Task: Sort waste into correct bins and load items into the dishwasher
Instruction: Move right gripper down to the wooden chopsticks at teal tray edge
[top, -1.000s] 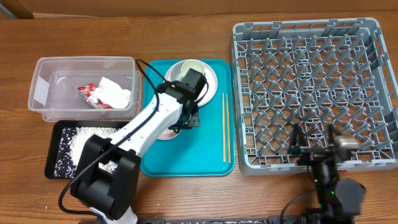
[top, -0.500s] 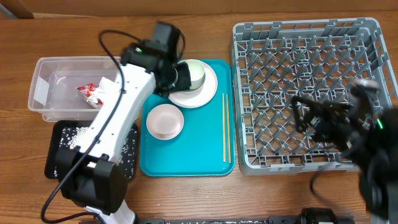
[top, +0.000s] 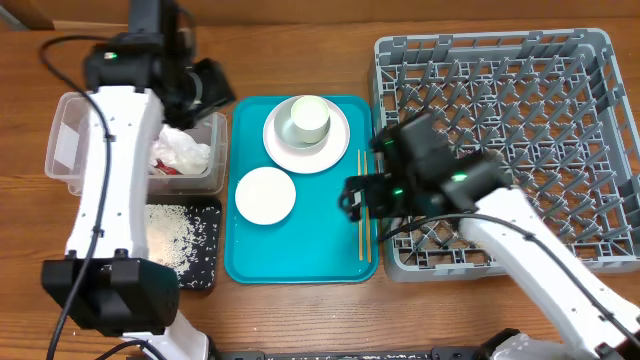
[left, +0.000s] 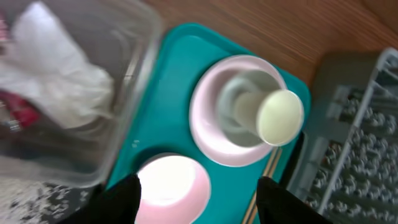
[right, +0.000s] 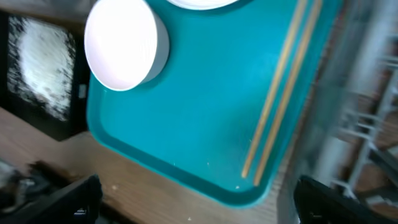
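**Desk** (top: 300, 55): wooden; carries all items below.

**Tub** (top: 70, 150): clear, far left. Contents:
- the tissue (top: 186, 150), crumpled;
- the wrapper (top: 166, 167), red, partly under the tissue.

**Black tray** (top: 200, 270): just in front of the tub. Holds the rice (top: 165, 235), heaped in the middle with loose grains around it.

**Teal tray** (top: 305, 245): between the tub and the rack. On it:
- the plate (top: 335, 150), round, in the far half;
- the cup (top: 303, 118), standing in a grey bowl on the plate;
- the bowl (top: 265, 195), white, near the left side, apart from the plate;
- the chopsticks (top: 362, 215), lying side by side along the right edge, next to the rack.

**Rack** (top: 500, 130): grey, pegged, on the right of the desk, its left wall beside the teal tray.

**Left gripper** (top: 210, 88): raised over the tub's far right corner. Released, fingers spread, nothing between them. Its wrist view looks down on the tub, bowl, plate and cup.

**Right gripper** (top: 356, 197): above the chopsticks at the teal tray's right edge. Released, fingers wide apart, holding nothing; the chopsticks lie below, untouched.
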